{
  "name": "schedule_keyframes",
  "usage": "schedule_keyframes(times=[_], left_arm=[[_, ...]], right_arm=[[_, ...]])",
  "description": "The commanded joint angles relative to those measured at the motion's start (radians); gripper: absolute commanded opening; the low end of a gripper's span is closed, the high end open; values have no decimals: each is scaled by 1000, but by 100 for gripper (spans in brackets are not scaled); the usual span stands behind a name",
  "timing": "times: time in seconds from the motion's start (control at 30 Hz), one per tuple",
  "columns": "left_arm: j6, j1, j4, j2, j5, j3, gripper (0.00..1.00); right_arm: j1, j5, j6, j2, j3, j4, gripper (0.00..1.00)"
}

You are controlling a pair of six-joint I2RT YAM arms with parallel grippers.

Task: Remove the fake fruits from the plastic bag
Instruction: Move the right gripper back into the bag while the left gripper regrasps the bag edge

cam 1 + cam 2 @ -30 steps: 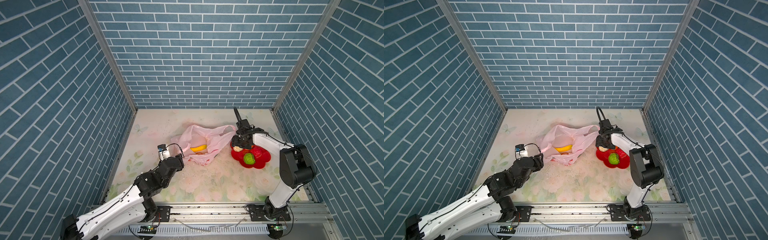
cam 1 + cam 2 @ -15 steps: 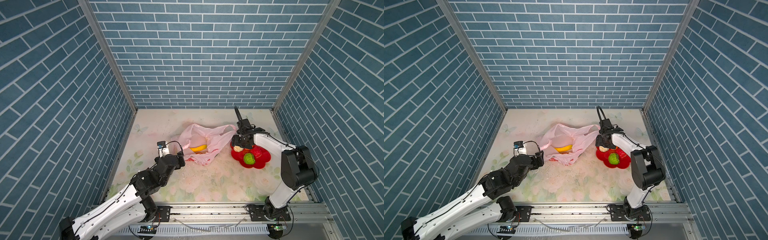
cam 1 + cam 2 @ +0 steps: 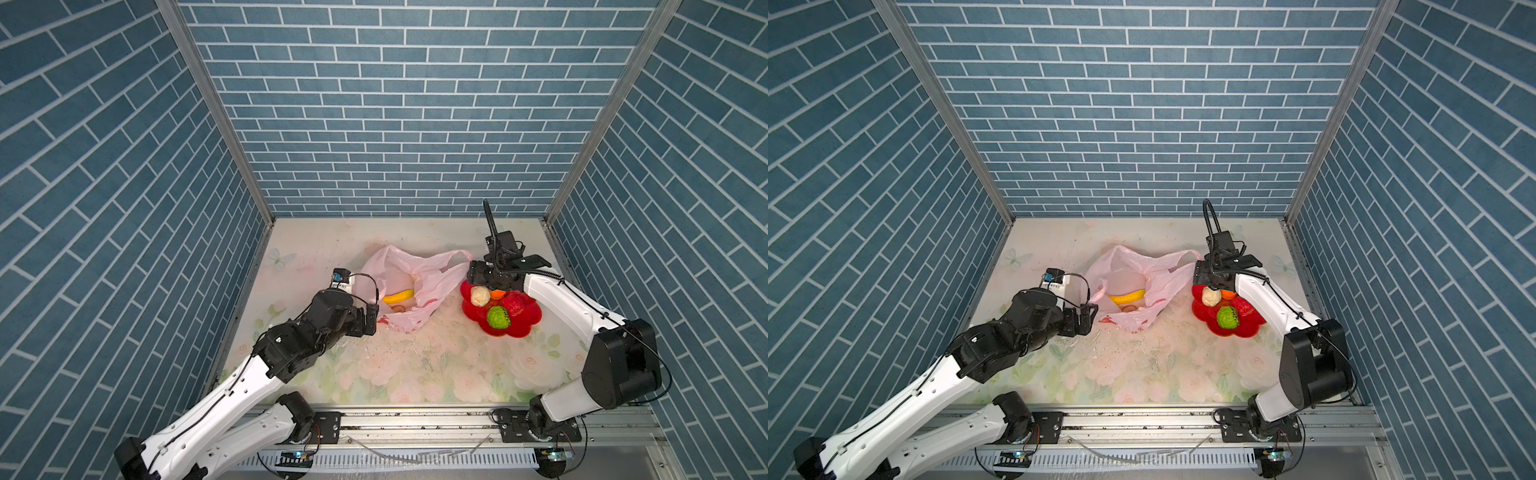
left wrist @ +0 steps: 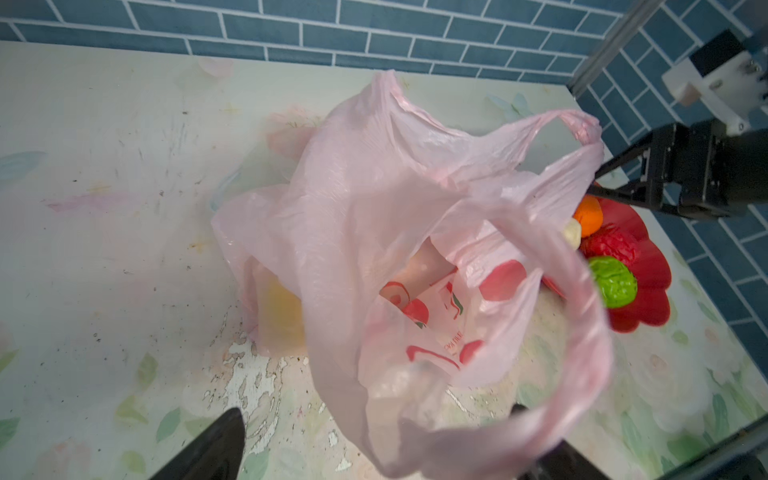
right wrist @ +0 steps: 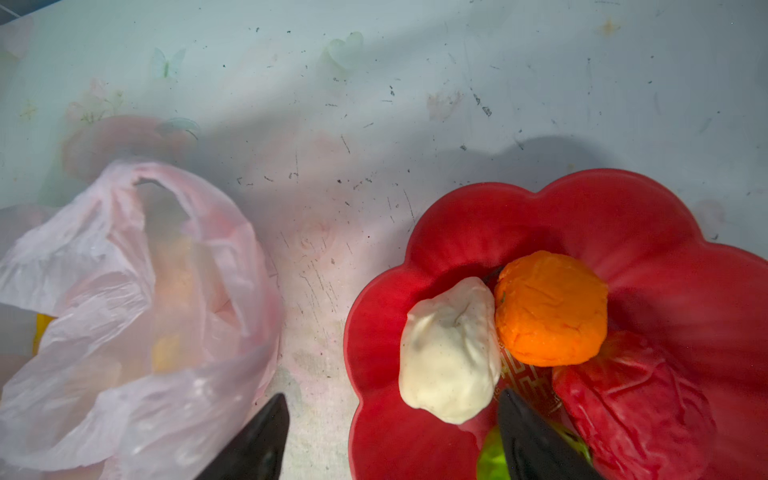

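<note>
Now left hand point(image 4: 376, 411) released, jaws wide; plastic bag point(image 3: 436, 274) just beyond it, mid-frame on bench, banana point(image 3: 398, 296) inside. Right hand point(image 5: 392, 399) released over red plate point(image 3: 515, 330), beige lump point(image 5: 451, 353) well below its spread fingers.

Nothing reads clearly. The thin translucent pale-pink plastic bag point(image 3: 436, 278), mid-frame in both top views, bears one line of small red lettering point(image 4: 449, 341) among its red prints, too blurred to read.

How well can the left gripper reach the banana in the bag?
Probably well enough: the open left gripper faces the plastic bag from the side, but the banana lies exposed in its open mouth.
</note>
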Motion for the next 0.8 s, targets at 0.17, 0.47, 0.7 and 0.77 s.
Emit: schedule_keyframes(times=[0.17, 0.47, 0.7, 0.77], left_arm=[[104, 7, -147, 81, 113, 166, 99], [232, 83, -340, 341, 152, 388, 98], [337, 183, -383, 559, 128, 452, 84], [357, 196, -367, 613, 124, 459, 78]], right_arm=[[7, -5, 9, -85, -15, -21, 79], [7, -21, 11, -163, -29, -31, 78], [42, -3, 16, -267, -42, -78, 77], [59, 11, 27, -301, -49, -90, 77]])
